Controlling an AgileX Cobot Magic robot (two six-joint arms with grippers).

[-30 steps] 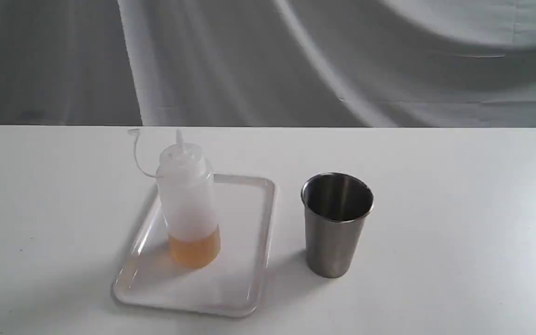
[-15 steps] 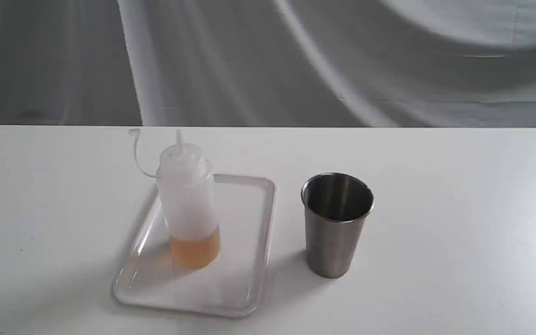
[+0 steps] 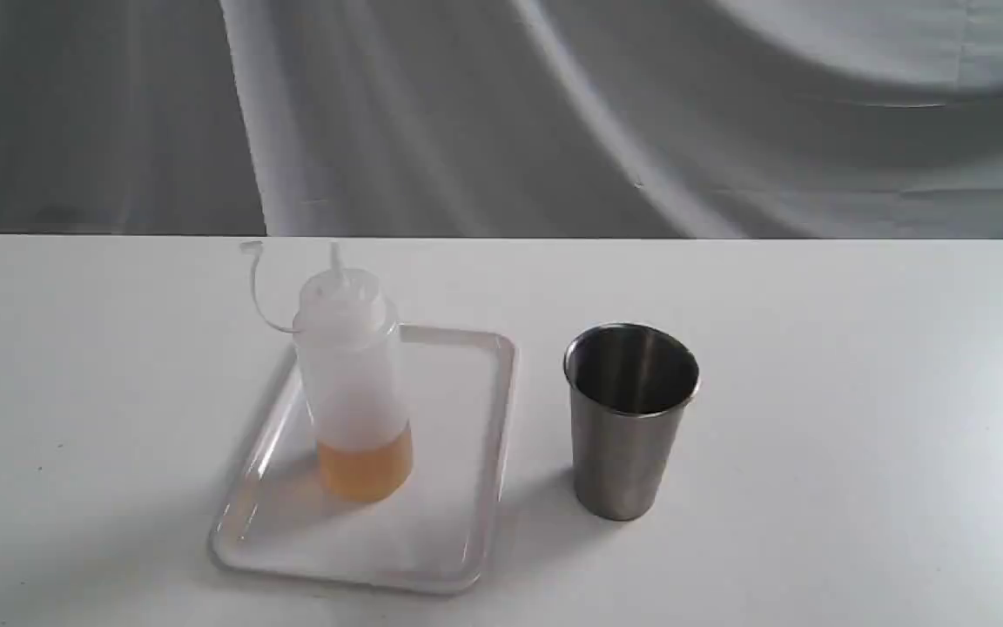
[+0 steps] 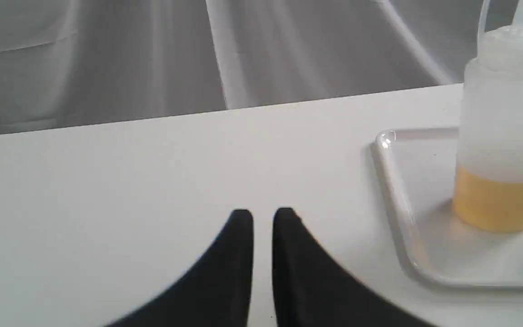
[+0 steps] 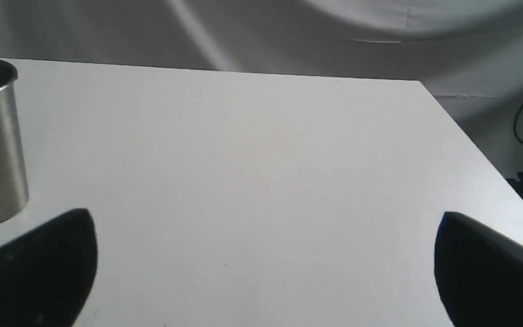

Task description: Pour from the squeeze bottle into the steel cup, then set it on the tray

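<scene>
Centrally on a white table (image 3: pixel 858 418), seen from the exterior view, the squeeze bottle (image 3: pixel 352 374) stands upright on the tray (image 3: pixel 432 531), near the tray's middle. The bottle is translucent whitish plastic with a cone nozzle pointing up; its small cap (image 3: pixel 249 248) dangles on a thin strap curling out to the left. Amber liquid fills only the bottom part of the bottle. Its sides look plain. The tray is shallow, glossy white, with rounded corners and a low rim. To the right of the tray, near it but not touching, the steel cup (image 3: pixel 628 444) stands upright on the table, its brushed sides plain and its inside dark. Behind the table hangs a grey draped cloth (image 3: pixel 554 113). Neither arm shows in this view. The left gripper (image 4: pixel 263 215) hovers above bare table well to the left of the tray, its black fingers drawn almost together with only a thin slit between them, holding nothing. The right gripper (image 5: pixel 263 222) is spread wide over bare table to the right of the cup, nothing between its fingers.
</scene>
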